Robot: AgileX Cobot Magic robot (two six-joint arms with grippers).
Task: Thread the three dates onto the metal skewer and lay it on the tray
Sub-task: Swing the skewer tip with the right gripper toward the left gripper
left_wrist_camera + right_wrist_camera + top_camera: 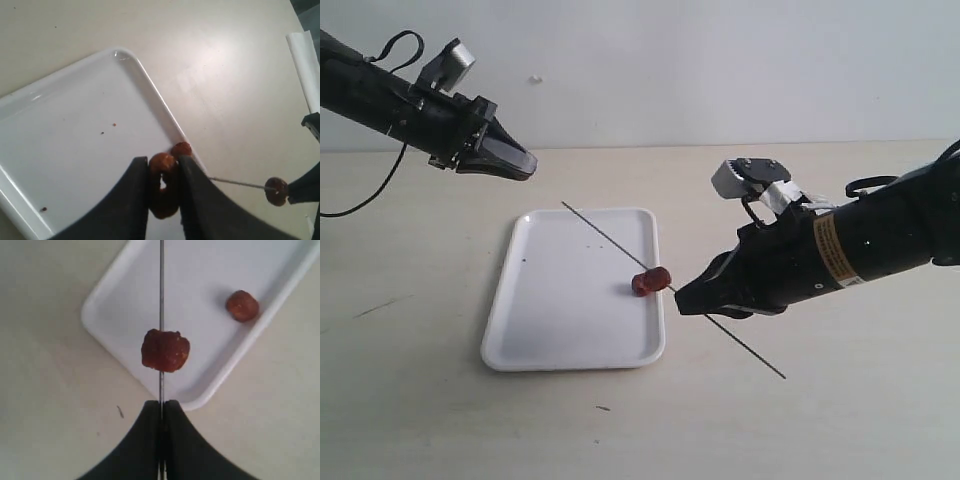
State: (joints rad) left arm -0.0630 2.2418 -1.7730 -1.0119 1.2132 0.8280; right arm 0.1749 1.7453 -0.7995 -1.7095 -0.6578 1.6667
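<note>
The left gripper (523, 163) hangs in the air at the upper left of the outside view, well apart from the tray (550, 300). Its own camera shows its two dark fingers (135, 200) squeezed on the pinched date (162, 200), a wrinkly red-brown one that sits right between them. The right gripper (683, 298) is at the middle right of the outside view, just beside the right rim of the tray. Its fingers are closed tight on the skewer (605, 238), a thin dark rod. The rod runs on a slant from the top middle of the tray, through the right gripper, down to the lower right over the table (820, 420). The stuck date (165, 351) is pushed onto the rod, just in front of the right gripper's tips, in the middle of that gripper's camera view. The loose date (242, 305) lies on the white tray close to its rim, at the upper right of the same view. In the outside view these two dates look like one red lump near the tray's right rim. The tray lies flat on the pale table, a little left of the middle.
</note>
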